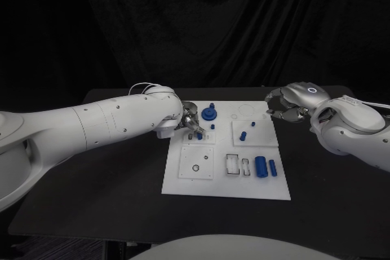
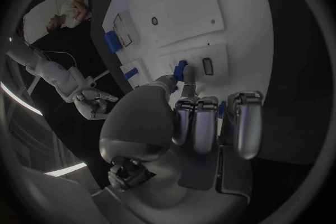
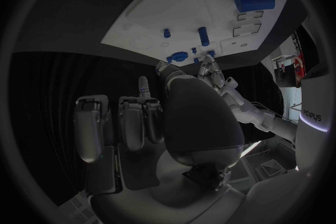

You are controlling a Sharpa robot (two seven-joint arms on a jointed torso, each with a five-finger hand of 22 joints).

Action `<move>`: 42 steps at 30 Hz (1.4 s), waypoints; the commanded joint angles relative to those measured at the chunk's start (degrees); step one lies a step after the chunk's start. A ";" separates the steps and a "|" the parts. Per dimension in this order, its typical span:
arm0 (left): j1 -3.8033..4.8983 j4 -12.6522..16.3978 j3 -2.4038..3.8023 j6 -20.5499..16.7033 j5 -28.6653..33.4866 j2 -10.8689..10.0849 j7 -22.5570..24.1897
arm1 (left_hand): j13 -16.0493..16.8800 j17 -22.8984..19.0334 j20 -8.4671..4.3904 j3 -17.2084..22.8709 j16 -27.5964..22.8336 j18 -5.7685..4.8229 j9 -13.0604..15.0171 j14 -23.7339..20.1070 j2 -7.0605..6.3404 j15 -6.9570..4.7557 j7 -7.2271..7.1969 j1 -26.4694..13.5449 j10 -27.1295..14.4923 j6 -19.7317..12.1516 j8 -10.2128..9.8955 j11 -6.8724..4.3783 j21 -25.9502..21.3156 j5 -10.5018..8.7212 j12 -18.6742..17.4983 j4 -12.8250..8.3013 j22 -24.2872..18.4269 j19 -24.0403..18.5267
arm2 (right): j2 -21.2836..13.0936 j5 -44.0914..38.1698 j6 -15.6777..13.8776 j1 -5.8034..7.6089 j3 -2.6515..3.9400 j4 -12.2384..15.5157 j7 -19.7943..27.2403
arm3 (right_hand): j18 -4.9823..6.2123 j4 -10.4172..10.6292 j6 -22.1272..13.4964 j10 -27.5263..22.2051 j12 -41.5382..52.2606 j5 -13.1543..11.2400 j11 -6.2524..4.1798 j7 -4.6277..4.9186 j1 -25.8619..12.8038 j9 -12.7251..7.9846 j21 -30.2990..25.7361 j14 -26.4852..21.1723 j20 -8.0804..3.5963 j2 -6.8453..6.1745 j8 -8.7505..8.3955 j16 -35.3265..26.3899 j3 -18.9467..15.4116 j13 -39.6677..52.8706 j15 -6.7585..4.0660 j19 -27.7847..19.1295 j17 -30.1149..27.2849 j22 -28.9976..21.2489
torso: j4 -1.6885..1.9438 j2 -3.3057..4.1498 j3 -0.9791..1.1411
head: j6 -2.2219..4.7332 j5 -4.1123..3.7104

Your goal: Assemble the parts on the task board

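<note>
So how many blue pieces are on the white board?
8: a stepped one at the back, a small one behind it and one before it, a piece at the left hand, two pegs mid-right, two cylinders at the front right. The hand may hide more.

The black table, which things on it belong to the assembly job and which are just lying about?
Belong to the job:
task board
large blue cylinder
slim blue bar
blue stepped part
blue pegs
left hand, at a small blue part

Just lying about:
nothing besides the table itself
</note>
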 commanded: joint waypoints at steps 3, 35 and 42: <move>-0.18 1.67 0.04 -4.17 -0.01 -0.78 1.56 | 14.96 15.10 -0.37 2.07 0.15 -0.33 0.23 5.95 -1.21 -0.28 -0.22 -0.28 5.87 -0.07 0.18 -0.36 -0.25 0.18 0.20 -0.76 11.57 2.52 | -0.21 -0.17 0.10 -0.06 0.04 0.11 -1.26 | -0.27 -0.01 0.27 5.74 -0.19 -0.01 -0.42 -0.07 0.34 -0.05 -0.39 6.15 -0.27 0.46 -0.26 0.17 0.20 14.64 -0.34 5.65 15.09 14.86 | 0.08 -0.06 -0.05 | -0.30 -0.07; -0.59 13.43 0.02 -21.89 -3.94 -9.18 1.09 | 14.96 15.10 -0.41 6.48 0.15 -0.23 0.95 5.95 -2.85 -0.32 -0.12 -2.06 5.87 -0.36 0.49 -0.33 -0.78 0.05 0.20 -1.27 11.44 2.37 | -0.52 0.38 -1.66 -0.06 0.04 0.09 0.10 | -0.18 -0.64 1.33 5.17 -0.67 -0.04 -0.52 -0.20 0.74 -0.16 -0.69 6.15 -0.31 0.43 -0.15 0.17 0.73 14.07 -0.40 5.44 15.09 14.74 | -0.06 -0.01 -0.01 | -1.30 0.01; -2.77 14.94 0.02 -29.78 -8.51 -10.24 2.97 | 14.96 15.10 -0.44 7.34 0.15 -0.27 1.12 5.95 -3.04 -0.36 -0.22 -2.34 5.87 -0.11 0.69 -0.40 -0.64 0.30 0.20 -1.24 11.53 2.48 | -0.65 0.50 -2.28 -0.06 0.04 0.09 0.43 | -0.18 -0.69 1.41 4.91 -0.89 -0.04 -0.53 -0.21 0.76 -0.17 -0.69 6.15 -0.32 0.41 -0.15 0.17 0.76 13.82 -0.41 5.44 15.09 14.74 | -0.07 -0.06 -0.01 | -1.40 0.15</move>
